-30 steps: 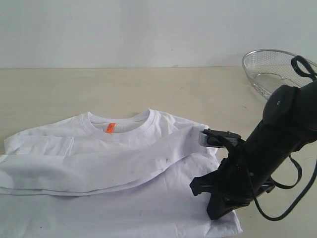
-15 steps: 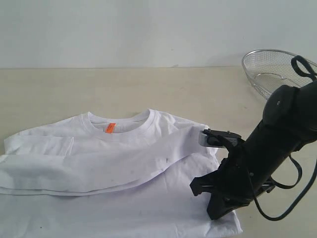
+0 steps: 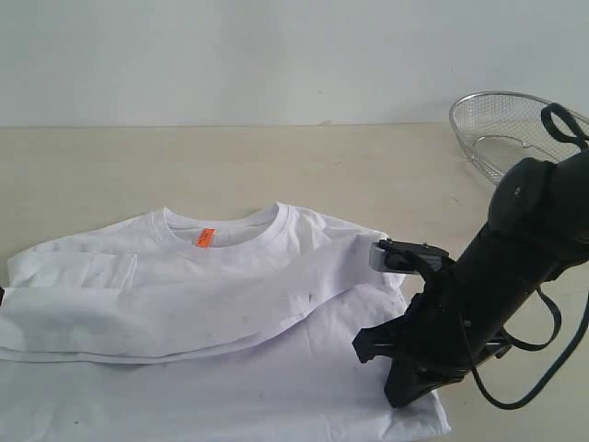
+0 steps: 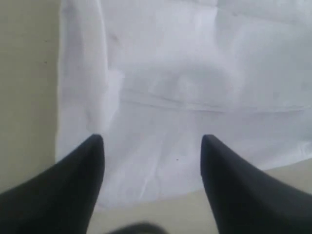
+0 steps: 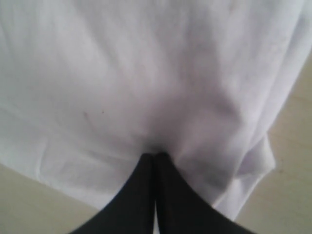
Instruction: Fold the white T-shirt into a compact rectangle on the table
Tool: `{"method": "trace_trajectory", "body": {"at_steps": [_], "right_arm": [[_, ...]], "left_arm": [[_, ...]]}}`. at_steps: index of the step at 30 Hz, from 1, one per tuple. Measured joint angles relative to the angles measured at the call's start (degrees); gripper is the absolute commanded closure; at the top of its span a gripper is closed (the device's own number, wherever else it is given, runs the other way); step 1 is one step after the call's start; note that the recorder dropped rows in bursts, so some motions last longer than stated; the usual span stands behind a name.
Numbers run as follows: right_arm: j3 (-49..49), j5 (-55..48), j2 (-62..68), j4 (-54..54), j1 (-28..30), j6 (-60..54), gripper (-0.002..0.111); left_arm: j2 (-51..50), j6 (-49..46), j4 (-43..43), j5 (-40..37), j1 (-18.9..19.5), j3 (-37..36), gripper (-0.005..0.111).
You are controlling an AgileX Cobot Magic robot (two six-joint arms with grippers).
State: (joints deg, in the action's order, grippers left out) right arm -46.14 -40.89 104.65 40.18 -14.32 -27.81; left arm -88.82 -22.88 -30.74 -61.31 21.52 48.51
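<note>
White T-shirt (image 3: 221,313) lies part-folded, near-left on table (image 3: 304,161). L gripper (image 4: 152,140): jaws apart over shirt's left edge, nothing btwn. R gripper (image 5: 155,157): jaws together, tips on fabric near-right; pinch unconfirmed.

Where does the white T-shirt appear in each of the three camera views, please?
Exterior view: the white T-shirt spreads across the lower left and middle, collar toward the far side.
Left wrist view: it fills most of the picture beyond the open left pincer.
Right wrist view: it fills most of the picture, puckering at the shut right pincer.
Shared landmark: the beige table past the shirt's edge.
</note>
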Motion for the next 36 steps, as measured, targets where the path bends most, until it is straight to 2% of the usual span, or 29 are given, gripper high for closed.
{"method": "trace_trajectory", "body": {"at_steps": [10,17,19,20,22,24,31,36], "right_arm": [[0.0,0.0,0.0,0.0,0.0,0.0,0.108],[0.0,0.0,0.0,0.0,0.0,0.0,0.108],[0.0,0.0,0.0,0.0,0.0,0.0,0.108],[0.0,0.0,0.0,0.0,0.0,0.0,0.108],[0.0,0.0,0.0,0.0,0.0,0.0,0.108],[0.0,0.0,0.0,0.0,0.0,0.0,0.108],[0.0,0.0,0.0,-0.03,0.0,0.0,0.108],[0.0,0.0,0.0,-0.27,0.0,0.0,0.108]], "left_arm": [[-5.95,0.0,1.56,3.22,0.0,0.04,0.049],[-10.51,-1.85,-1.33,4.72,0.0,0.13,0.05],[-11.23,-2.35,-2.37,4.8,0.0,0.13,0.055],[-11.65,-2.82,-3.15,4.8,0.0,0.13,0.062],[-13.1,-5.85,-7.8,4.95,0.0,0.13,0.078],[-14.18,-8.94,-10.63,4.95,0.0,0.13,0.101],[-14.78,-11.12,-12.4,4.71,0.0,0.43,0.102],[-14.78,-11.16,-15.73,3.52,0.0,3.46,0.102]]}}
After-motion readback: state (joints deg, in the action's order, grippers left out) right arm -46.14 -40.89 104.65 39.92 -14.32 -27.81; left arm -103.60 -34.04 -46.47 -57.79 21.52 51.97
